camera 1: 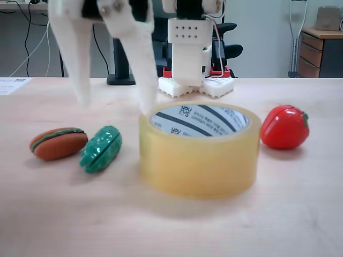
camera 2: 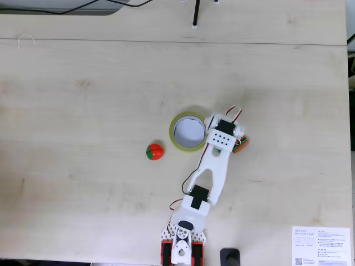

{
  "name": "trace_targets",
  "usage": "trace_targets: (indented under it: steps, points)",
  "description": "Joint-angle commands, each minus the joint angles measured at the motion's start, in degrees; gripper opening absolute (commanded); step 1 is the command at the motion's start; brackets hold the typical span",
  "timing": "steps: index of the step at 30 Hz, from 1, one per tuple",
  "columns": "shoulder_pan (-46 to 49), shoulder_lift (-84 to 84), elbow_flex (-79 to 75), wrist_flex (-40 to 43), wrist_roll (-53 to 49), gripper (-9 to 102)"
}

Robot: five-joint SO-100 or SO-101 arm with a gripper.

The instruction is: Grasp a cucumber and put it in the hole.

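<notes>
From the low fixed view, nearest the camera stands the big translucent yellowish roll of packing tape (camera 1: 199,155), lying flat in the middle of the frame, and the hole (camera 1: 199,120) at its white, black-printed core looks empty. Just left of it, apart from the roll, the small dark green bumpy plastic toy cucumber (camera 1: 101,149) lies on the pale wooden table (camera 1: 171,225), nearly touching the orange-brown toy burger (camera 1: 58,143) at its left. A glossy red toy tomato (camera 1: 284,127) sits at the right, near the roll. Above and a little in front of the cucumber, in the upper left, the white two-finger gripper (camera 1: 113,103) hangs with its fingers spread wide and nothing between them, tips clear of the table. From the top-down fixed view the white arm (camera 2: 213,166) reaches up from the bottom edge, its head beside the roll (camera 2: 173,136). I'd say the approach is in hand, grasp not yet made. Next it must drop away from the camera over the cucumber and close without catching the burger.
</notes>
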Motion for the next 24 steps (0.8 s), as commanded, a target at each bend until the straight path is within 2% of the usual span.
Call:
trace_targets:
  steps: [1, 11, 24]
  points:
    - [0.62, 8.0, 2.9, 0.79, -4.31, 27]
    - [2.72, 7.82, 6.33, -2.55, -6.06, 26]
    - [3.16, 13.18, 2.99, -2.37, -6.06, 29]
